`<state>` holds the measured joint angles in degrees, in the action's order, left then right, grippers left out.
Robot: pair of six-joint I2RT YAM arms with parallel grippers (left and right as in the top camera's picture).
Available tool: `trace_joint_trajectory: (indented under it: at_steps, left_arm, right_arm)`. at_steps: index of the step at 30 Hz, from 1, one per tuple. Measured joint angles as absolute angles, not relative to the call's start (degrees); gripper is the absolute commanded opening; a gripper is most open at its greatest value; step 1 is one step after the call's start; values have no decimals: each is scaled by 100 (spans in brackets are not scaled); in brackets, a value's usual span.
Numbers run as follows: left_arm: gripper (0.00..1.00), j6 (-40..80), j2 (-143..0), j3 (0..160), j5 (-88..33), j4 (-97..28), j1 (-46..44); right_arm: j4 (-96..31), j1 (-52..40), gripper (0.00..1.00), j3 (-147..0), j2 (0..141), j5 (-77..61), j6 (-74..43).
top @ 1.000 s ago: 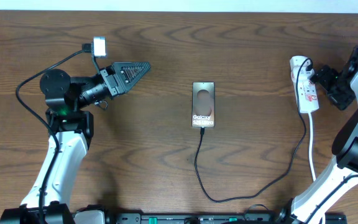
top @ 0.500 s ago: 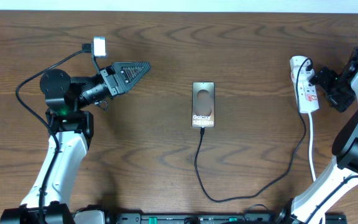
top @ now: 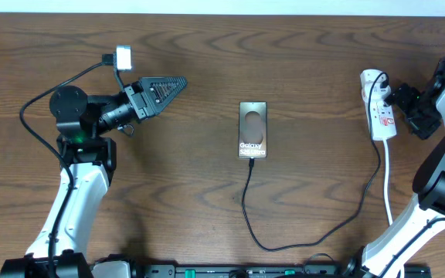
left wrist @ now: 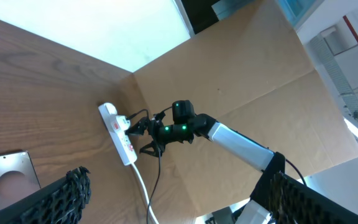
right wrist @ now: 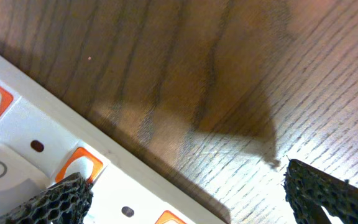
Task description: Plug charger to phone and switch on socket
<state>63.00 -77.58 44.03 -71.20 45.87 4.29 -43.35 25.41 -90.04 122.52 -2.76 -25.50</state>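
The phone lies flat mid-table, screen up, and shows at the left edge of the left wrist view. The black charger runs from the phone's near edge, loops along the table front and rises to the socket. Whether its tip sits inside the phone is too small to tell. The white socket lies at the right. My right gripper is beside it, open, one finger over the strip's orange-framed switches. My left gripper hangs open and empty, far left of the phone.
The socket's thick white cord runs toward the table front beside the right arm's base. A small white block on a cable is mounted on my left wrist. A cardboard wall stands beyond the table's right end.
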Motion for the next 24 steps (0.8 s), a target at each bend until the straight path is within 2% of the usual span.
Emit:
trace_joint_trajectory:
  at_steps: [24]
  left_arm:
    - [93, 6300, -7758, 4403, -7118, 4587, 429]
  right_arm:
    - [-3942, 2471, 99, -8949, 12252, -233, -2657]
